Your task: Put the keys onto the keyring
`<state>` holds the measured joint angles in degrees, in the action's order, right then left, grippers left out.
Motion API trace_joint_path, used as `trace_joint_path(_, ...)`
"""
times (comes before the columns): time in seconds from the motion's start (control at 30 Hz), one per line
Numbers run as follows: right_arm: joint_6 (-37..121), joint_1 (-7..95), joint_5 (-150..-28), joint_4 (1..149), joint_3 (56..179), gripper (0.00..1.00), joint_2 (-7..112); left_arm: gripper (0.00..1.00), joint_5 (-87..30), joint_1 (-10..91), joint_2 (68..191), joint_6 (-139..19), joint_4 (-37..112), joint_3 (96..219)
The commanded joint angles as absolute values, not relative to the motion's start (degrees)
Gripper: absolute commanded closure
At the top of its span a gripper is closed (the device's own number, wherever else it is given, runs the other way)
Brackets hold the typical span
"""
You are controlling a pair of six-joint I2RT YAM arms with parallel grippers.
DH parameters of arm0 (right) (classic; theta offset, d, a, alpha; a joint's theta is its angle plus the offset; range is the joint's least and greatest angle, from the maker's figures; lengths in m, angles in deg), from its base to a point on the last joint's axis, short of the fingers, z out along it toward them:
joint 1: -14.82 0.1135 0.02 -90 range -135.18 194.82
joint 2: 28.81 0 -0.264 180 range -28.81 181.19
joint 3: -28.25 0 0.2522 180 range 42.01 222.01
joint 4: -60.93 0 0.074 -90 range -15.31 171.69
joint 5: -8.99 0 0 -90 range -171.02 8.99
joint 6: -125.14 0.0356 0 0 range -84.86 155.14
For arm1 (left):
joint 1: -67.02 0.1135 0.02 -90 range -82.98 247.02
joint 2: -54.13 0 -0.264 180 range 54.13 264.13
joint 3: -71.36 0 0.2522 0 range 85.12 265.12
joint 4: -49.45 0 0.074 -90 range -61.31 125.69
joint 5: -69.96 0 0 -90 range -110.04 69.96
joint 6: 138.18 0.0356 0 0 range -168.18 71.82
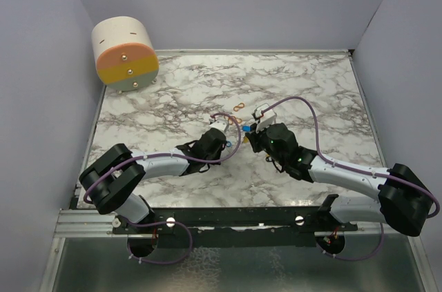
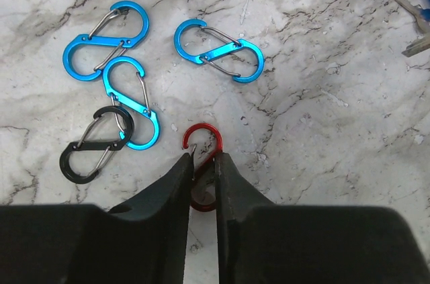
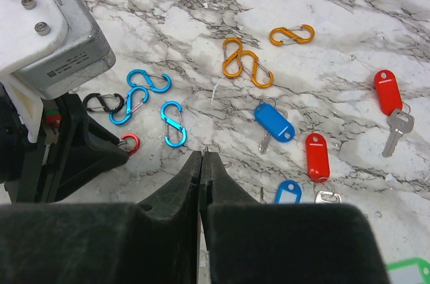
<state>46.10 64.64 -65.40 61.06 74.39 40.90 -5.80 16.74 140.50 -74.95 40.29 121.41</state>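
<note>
keys (image 3: 264, 143) on plastic tags, lying flat and apart on the table (image 3: 336, 22): blue tag (image 3: 274, 121), key shaft poking out beneath; near red tag (image 3: 316, 156), silver key head at its near end; far red tag (image 3: 388, 91), silver key (image 3: 396, 131) angled beside it; blue-framed white tag (image 3: 287, 192); green-framed tag (image 3: 406, 265), mostly cropped.

Bright, even light; soft shadows; sharp focus.
</note>
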Motion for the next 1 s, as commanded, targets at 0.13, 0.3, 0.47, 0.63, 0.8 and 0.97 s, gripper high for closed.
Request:
trace_joint_path(0.13, 46.69, 65.00, -64.48, 60.51, 74.17, 0.99, 40.09, 1.00, -5.09, 16.33, 142.37, -75.54, 36.40, 120.77)
trace_joint_path(0.3, 46.65, 64.98, -64.82, 60.46, 74.17, 0.99, 40.38, 1.00, -4.20, 16.40, 141.81, -75.69, 35.94, 121.73)
trace_joint_path(0.47, 44.99, 64.99, -67.56, 59.73, 74.21, 0.99, 41.13, 1.00, -0.66, 16.40, 138.53, -76.13, 34.86, 124.53)
trace_joint_path(0.63, 43.36, 65.00, -70.76, 57.04, 73.30, 0.99, 41.81, 1.00, 1.77, 16.40, 135.12, -74.86, 34.68, 128.62)
trace_joint_path(0.8, 42.15, 65.00, -72.80, 54.62, 72.64, 0.99, 42.58, 1.00, 1.62, 16.34, 135.46, -73.85, 34.76, 132.58)
trace_joint_path(0.97, 41.29, 65.00, -73.70, 51.85, 71.69, 0.99, 43.63, 1.00, -0.82, 16.39, 135.82, -73.83, 36.94, 133.62)
